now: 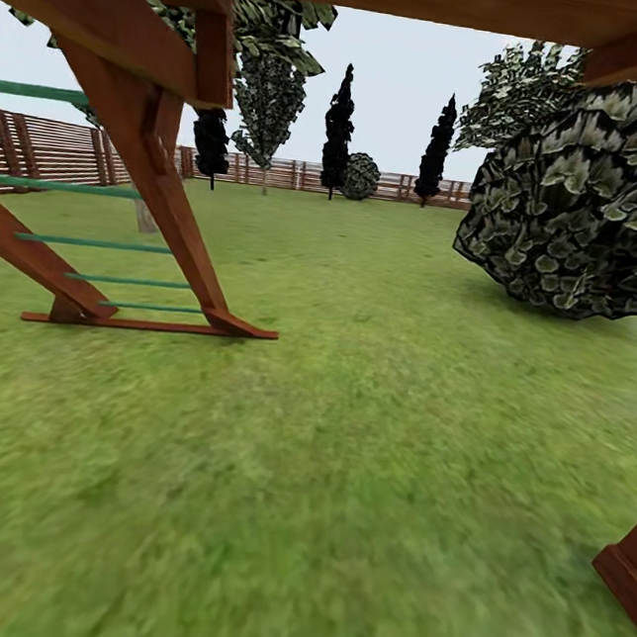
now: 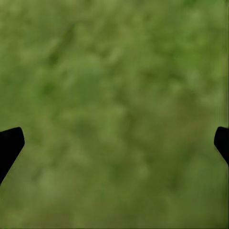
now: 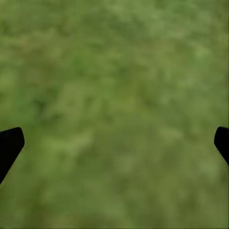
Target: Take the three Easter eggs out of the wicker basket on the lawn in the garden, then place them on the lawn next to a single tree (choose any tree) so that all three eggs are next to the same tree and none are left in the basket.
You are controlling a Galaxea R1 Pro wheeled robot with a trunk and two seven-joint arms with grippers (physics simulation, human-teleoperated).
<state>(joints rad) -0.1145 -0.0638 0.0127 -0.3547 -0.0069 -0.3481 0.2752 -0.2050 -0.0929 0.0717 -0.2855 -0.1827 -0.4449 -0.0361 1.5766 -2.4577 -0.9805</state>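
The Easter eggs and the wicker basket are out of view. In the head view the lawn (image 1: 363, 444) stretches away to a slatted wooden fence (image 1: 277, 171). A leafy tree (image 1: 270, 103) stands far off near that fence. My left gripper (image 2: 114, 143) hangs open over bare grass, its dark fingertips (image 2: 10, 143) wide apart with nothing between them. In the right wrist view my right gripper (image 3: 114, 143) is open in the same way above grass, its fingertips (image 3: 10, 142) at the picture's edges.
A wooden playset (image 1: 151, 139) with green rungs stands close at the left, its beams overhead and a post foot (image 1: 627, 566) at the lower right. A big leafy shrub (image 1: 592, 203) fills the right. Dark cypresses (image 1: 338, 127) line the far fence.
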